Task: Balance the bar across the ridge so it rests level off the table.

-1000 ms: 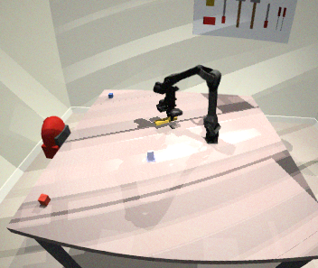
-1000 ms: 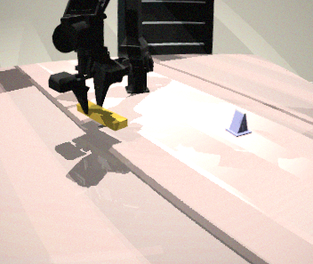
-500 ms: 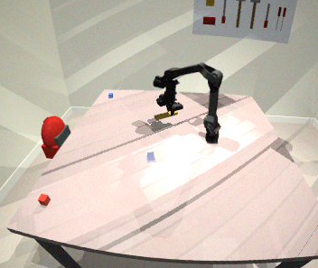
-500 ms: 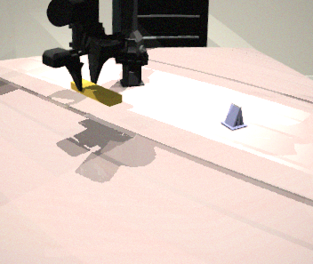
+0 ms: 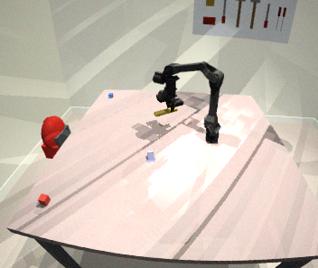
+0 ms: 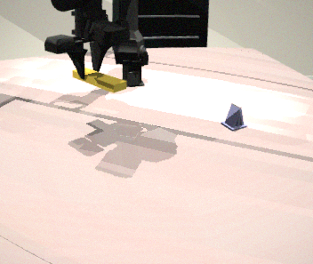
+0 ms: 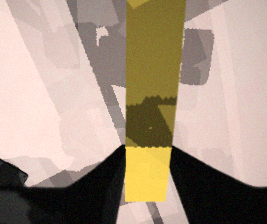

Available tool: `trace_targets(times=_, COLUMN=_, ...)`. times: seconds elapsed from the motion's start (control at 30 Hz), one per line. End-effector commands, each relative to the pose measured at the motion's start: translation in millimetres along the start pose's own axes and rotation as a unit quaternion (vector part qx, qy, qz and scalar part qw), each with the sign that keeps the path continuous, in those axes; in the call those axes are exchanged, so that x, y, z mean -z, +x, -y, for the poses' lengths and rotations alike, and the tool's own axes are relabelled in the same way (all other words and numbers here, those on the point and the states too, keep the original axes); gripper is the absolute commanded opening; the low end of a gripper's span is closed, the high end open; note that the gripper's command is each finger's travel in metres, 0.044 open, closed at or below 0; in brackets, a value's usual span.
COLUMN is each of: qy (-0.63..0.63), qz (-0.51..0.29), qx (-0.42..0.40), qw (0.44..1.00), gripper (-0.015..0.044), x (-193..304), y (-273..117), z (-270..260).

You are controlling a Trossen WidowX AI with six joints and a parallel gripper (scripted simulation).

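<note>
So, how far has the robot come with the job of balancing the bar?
Grasping looks done: the black gripper is shut on the long yellow bar, nearer one end. Carrying is in hand. The small pale-blue wedge-shaped ridge stands apart with nothing on it, so placing, levelling and letting go are left.

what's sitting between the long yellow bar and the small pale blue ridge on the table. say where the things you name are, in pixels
No object, only tabletop with shadows and bright light, between the yellow bar [image 5: 162, 113] [image 6: 114, 84] and the blue ridge [image 5: 150, 156] [image 6: 234, 117], in the top and exterior views.
</note>
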State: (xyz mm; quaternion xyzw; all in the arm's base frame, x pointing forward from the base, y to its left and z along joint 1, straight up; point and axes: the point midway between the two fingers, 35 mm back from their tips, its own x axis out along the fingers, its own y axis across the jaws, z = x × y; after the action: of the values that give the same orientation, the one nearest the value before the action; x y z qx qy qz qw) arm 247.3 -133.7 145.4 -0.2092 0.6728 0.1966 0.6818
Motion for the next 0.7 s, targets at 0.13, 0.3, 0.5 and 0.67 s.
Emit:
trace_targets(times=0.13, qy=-0.059, qz=0.003, qx=0.0, qw=0.998, gripper=0.0, x=-26, y=-3, z=-8)
trace_targets(times=0.3, qy=-0.096, qz=0.004, qx=0.0, qw=0.995, gripper=0.0, x=-41, y=-4, z=-15)
trace_targets(times=0.5, qy=-0.14, qz=0.005, qx=0.0, qw=0.99, gripper=0.0, x=-60, y=-4, z=-24)
trace_targets(times=0.67, qy=-0.177, qz=0.006, qx=0.0, qw=0.984, gripper=0.0, x=-75, y=-5, z=-33)
